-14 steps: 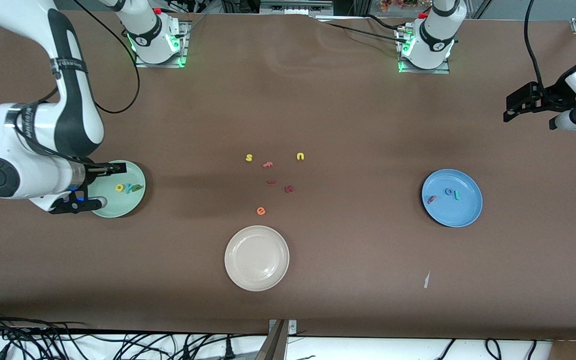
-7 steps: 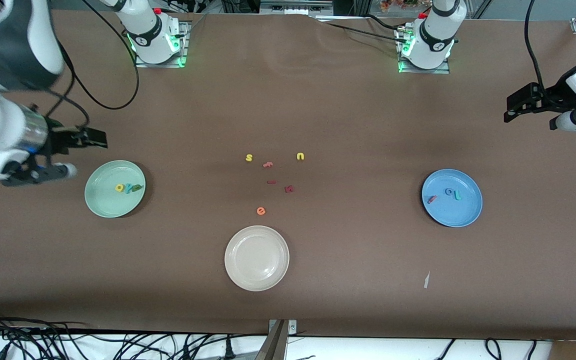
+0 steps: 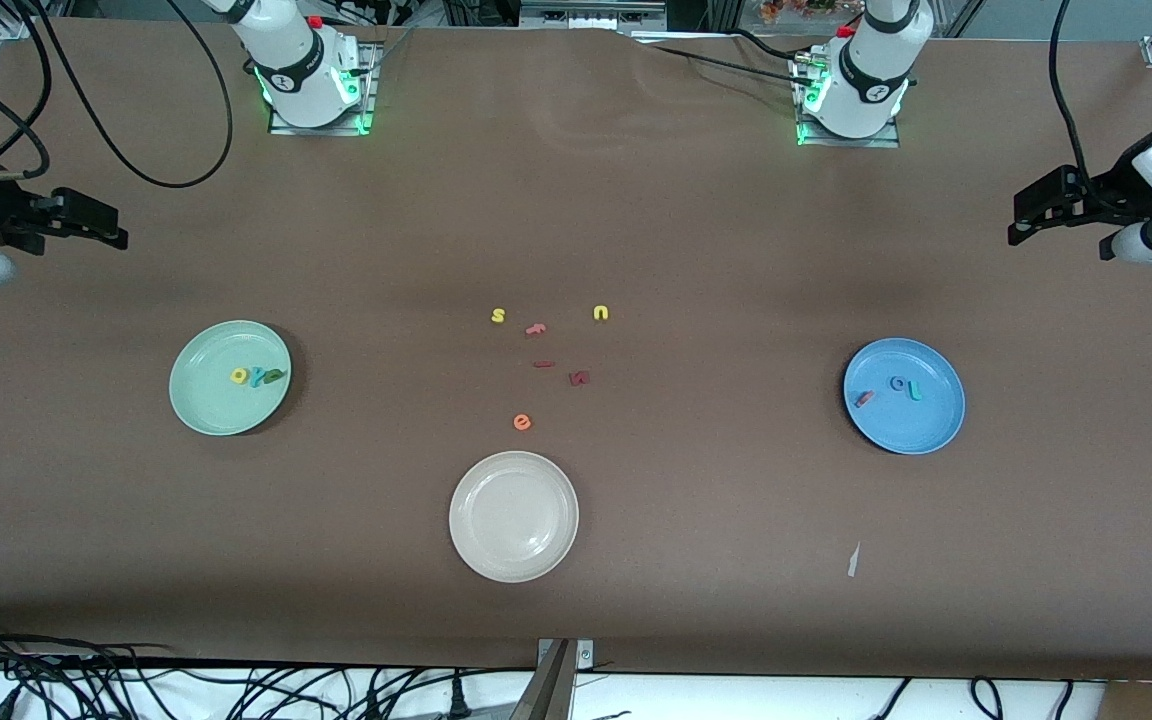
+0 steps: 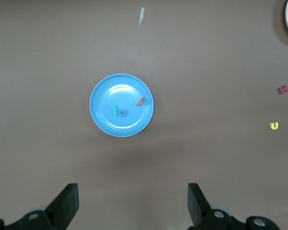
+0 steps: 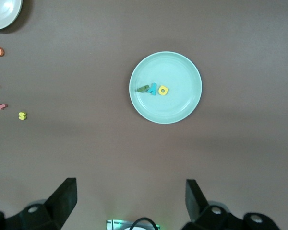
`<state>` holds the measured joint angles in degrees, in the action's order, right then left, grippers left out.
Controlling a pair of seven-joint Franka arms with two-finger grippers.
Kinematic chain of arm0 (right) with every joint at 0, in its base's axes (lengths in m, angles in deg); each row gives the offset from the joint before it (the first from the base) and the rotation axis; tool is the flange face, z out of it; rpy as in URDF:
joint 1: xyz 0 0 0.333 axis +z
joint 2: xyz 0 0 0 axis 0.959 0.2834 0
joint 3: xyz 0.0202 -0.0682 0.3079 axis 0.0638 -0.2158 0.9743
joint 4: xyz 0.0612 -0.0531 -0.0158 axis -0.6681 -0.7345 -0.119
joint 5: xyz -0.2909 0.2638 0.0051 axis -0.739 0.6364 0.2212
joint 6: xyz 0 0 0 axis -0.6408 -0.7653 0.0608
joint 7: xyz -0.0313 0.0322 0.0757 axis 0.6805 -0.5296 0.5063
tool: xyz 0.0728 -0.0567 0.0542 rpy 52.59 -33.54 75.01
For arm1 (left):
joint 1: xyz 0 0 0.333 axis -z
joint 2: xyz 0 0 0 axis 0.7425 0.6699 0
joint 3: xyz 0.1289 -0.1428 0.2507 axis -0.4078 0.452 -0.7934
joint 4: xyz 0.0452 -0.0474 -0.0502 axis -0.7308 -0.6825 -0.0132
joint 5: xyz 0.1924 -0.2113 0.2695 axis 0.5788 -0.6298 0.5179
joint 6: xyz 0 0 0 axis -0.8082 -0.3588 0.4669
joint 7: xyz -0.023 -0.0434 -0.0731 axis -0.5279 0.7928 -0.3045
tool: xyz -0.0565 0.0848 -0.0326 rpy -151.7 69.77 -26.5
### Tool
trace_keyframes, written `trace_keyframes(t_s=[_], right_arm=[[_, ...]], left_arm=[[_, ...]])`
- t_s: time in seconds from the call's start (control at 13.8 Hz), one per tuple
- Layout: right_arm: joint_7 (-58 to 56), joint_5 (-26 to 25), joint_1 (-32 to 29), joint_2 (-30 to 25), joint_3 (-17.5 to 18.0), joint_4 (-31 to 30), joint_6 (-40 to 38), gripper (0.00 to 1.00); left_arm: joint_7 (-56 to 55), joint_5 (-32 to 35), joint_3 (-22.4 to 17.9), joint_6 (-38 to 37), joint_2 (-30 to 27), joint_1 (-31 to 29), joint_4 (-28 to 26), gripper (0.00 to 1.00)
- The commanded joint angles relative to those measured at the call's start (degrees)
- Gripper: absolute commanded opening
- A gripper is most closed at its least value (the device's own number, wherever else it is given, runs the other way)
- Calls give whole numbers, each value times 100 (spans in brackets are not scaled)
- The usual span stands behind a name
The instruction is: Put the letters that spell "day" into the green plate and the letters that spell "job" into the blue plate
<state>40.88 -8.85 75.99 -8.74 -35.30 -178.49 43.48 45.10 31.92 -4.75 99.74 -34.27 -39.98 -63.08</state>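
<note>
The green plate (image 3: 211, 410) holds the yellow "a" (image 3: 239, 376), the teal "y" (image 3: 257, 378) and the dark green "d" (image 3: 275, 376) in a row. In the blue plate (image 3: 921, 430) lie the salmon "b" (image 3: 864, 398), the blue "o" (image 3: 898, 383) and the teal "j" (image 3: 916, 390). My right gripper (image 3: 108, 226) hangs open and empty over the bare table at the right arm's end, off the green plate (image 5: 175, 72). My left gripper (image 3: 1021, 220) waits open and empty over the left arm's end, well above the blue plate (image 4: 125, 86).
A cream-white plate (image 3: 513, 515) sits near the front camera at mid-table. Loose letters lie between the plates: yellow "s" (image 3: 498, 316), yellow "u" (image 3: 601, 313), dark red "k" (image 3: 579, 378), orange "e" (image 3: 522, 422), and two small reddish pieces. A white scrap (image 3: 853, 560) lies near the blue plate.
My right arm has risen from over the green plate and drawn back toward its end of the table, open all the while. The left arm and all letters have stayed put.
</note>
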Motion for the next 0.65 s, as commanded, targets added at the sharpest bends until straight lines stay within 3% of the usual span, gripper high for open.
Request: trace_keyframes(t_s=[0.0, 0.58], right_arm=[[5, -68, -26, -137, 84, -141, 130, 100], [5, -68, -52, -119, 84, -158, 183, 100]], left_arm=[[-38, 100, 10, -115, 73, 4, 177, 100], [-38, 100, 10, -115, 64, 21, 177, 100]])
